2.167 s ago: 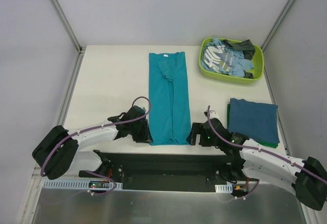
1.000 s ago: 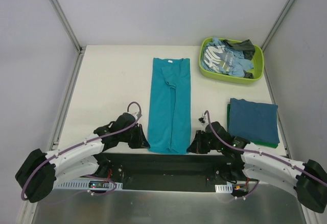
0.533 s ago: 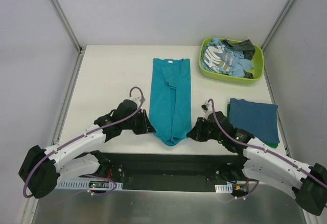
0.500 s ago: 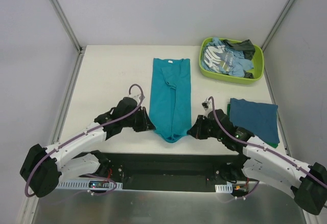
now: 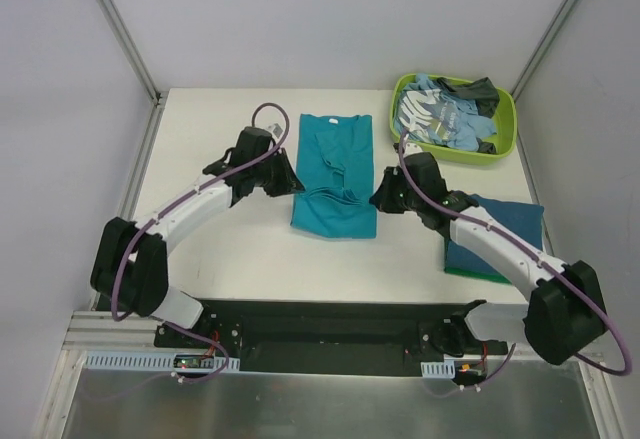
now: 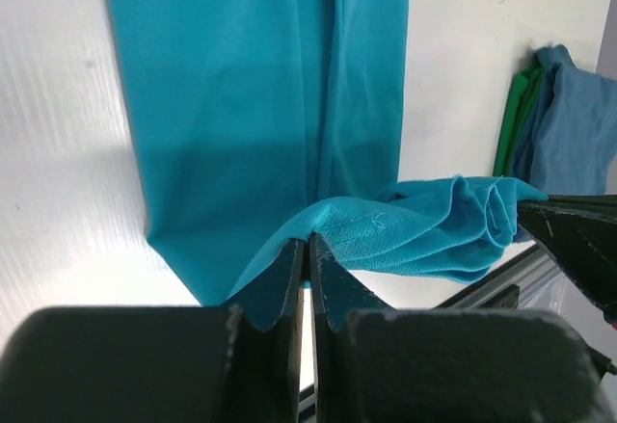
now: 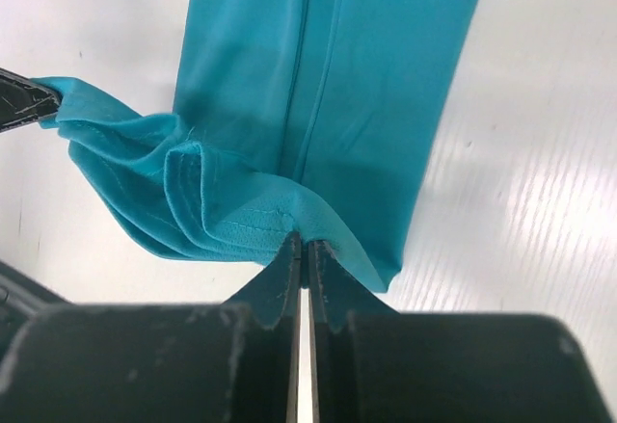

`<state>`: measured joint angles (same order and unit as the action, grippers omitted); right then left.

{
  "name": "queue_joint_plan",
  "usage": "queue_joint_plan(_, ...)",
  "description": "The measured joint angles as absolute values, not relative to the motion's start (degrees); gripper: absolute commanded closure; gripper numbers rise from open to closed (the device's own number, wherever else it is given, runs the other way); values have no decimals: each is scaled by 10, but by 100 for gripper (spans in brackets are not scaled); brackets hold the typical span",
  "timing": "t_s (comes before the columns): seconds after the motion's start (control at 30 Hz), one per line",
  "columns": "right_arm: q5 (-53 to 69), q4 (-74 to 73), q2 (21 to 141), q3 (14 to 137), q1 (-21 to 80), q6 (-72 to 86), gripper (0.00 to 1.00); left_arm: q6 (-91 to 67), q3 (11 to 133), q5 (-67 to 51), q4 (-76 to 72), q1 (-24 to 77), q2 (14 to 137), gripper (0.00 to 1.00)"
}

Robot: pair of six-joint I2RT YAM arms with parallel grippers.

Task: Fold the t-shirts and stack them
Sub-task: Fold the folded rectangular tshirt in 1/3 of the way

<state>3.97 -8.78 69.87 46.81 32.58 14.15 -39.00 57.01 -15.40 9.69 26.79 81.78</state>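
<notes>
On the white table (image 5: 200, 159), the bright teal t-shirt (image 5: 335, 144) lies mid-table as a shortened, creased strip, its near hem raised, bunched and doubled over. A folded stack (image 5: 505, 224), blue-teal over seemingly green, sits right. The left gripper (image 6: 307, 250) and right gripper (image 7: 301, 248) each pinch a hem corner.

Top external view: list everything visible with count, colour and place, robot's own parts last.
teal t-shirt: one, bright teal, table centre, near hem doubled back over itself.
folded shirts: two visible, blue-teal on green, stacked at the table's right.
tub: one, lime green, far right corner.
loose shirts: several, light blue printed and dark grey, inside the tub.
table: one, white.
left gripper: one, black, shut on the teal t-shirt's hem.
right gripper: one, black, shut on the opposite hem corner.
</notes>
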Motion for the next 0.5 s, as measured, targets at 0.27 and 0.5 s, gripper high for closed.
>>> queue_joint_plan(0.27, 71, -78, 813, 549, 271, 105, 99, -362, 652, -180, 98, 216, 930, 100)
queue_joint_plan(0.5, 96, -70, 902, 604, 248, 93, 99, -344, 705, -201, 98, 202, 1002, 100)
